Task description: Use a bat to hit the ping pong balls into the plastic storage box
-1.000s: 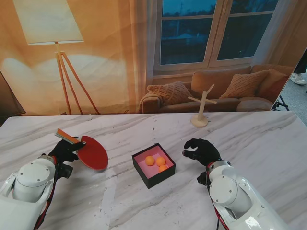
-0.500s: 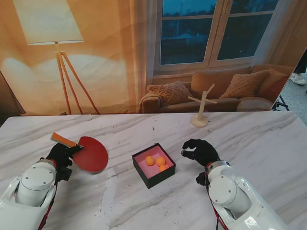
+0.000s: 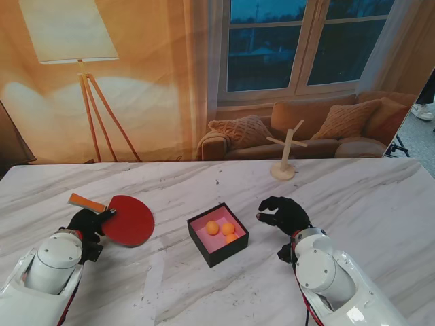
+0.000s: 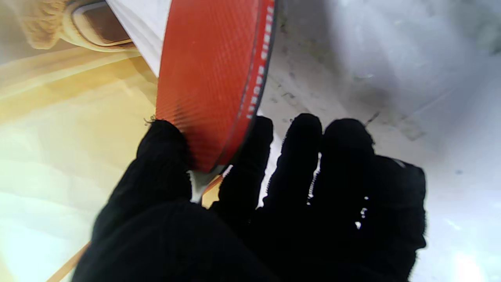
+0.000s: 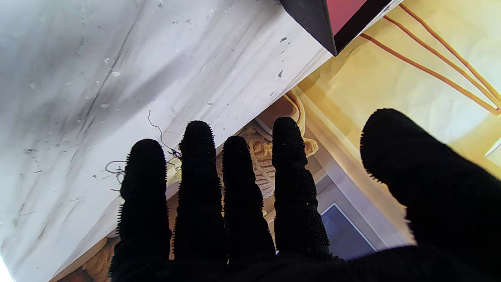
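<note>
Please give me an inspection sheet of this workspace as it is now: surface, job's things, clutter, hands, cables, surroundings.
Surface: white marble table, grey veins, small dark specks in the wrist views.
Job's things: black box with pink floor at the middle; three orange balls inside it; red bat to its left.
Clutter: wooden stand at the far edge; nothing else seen.
Hands: left hand shut on the bat at the neck; right hand open, right of the box, holding nothing.
Cables: red wire along each forearm; none on the table.
Surroundings: printed backdrop of lamp, sofa and window; a person's shoe at far right.
</note>
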